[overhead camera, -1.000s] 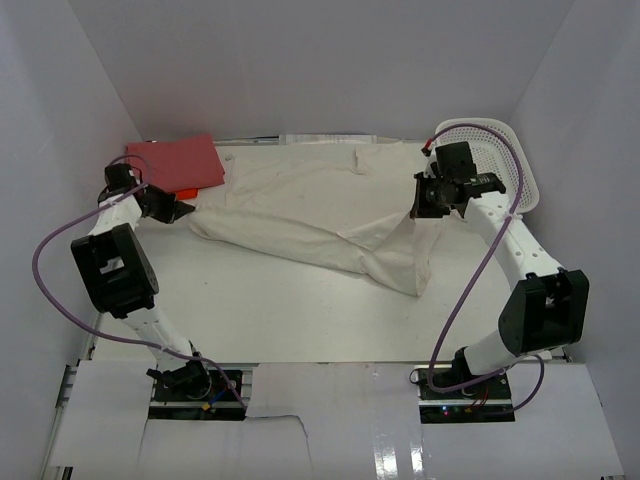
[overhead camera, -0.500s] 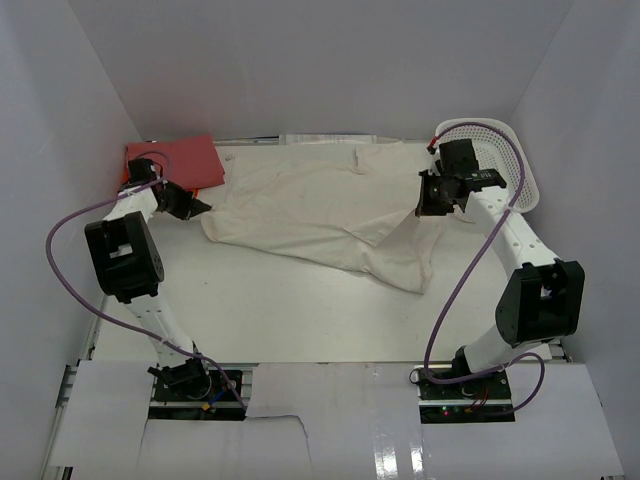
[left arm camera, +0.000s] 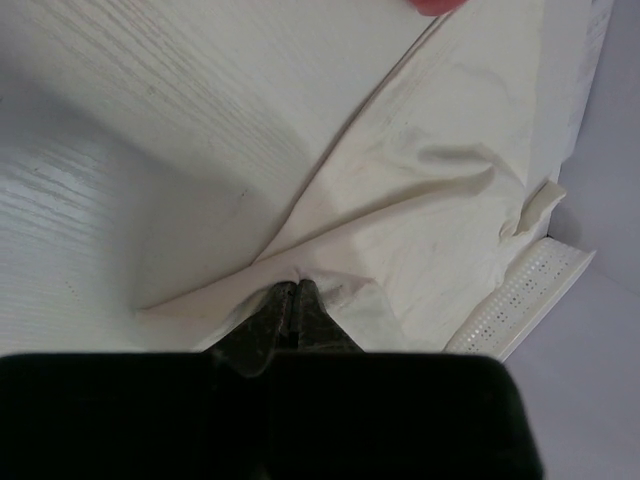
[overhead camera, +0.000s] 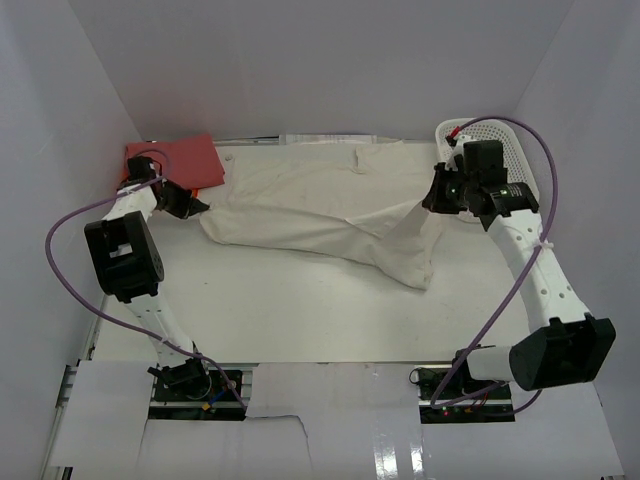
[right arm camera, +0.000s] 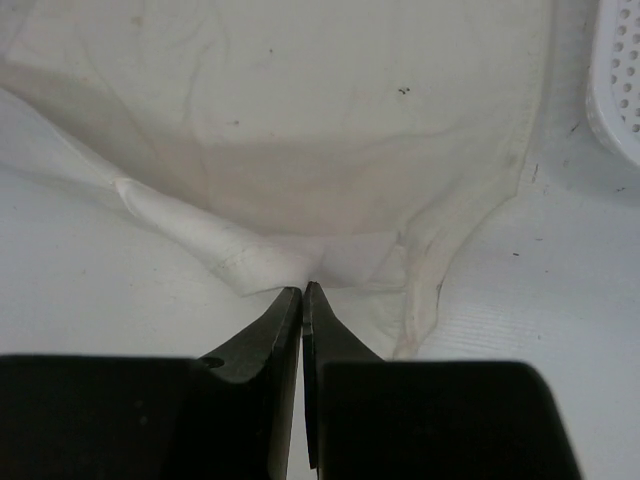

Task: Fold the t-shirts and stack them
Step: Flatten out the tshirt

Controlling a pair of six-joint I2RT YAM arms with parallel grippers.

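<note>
The left hand (overhead camera: 190, 207) is pinched fully shut on the edge of the cream t-shirt (overhead camera: 320, 205) that lies farthest from the white mesh basket (overhead camera: 510, 140). The right hand (overhead camera: 437, 195) is closed just as tight on the shirt's edge just beside the basket. Seen from above, over the last second the left arm has folded back and carried its hand a little toward the basket. The right arm has stretched out so that its hand has come closer to the basket's rim. The held near part of the shirt has slid a short way toward the basket with them, and the cloth between the two grips looks pulled straighter, though a loose flap hangs toward the near side of the bench (overhead camera: 280, 310). The dusty pink-red t-shirt (overhead camera: 175, 160) lies folded in the corner opposite the basket, well apart from it. From the left wrist, the left hand (left arm camera: 293, 300) has its tips pressed together with a small pucker of cream t-shirt (left arm camera: 430, 190) caught between them. The cloth runs away in creases toward the basket (left arm camera: 520, 295). From the right wrist, the right hand (right arm camera: 302, 292) shows no gap at its tips, which bite a hem of the cream t-shirt (right arm camera: 330, 120), with the basket (right arm camera: 620, 90) close at the edge of view. I judge this to be spreading rather than folding: the cream shirt is being drawn flat, no fold is yet laid in it, and it has not been stacked.
</note>
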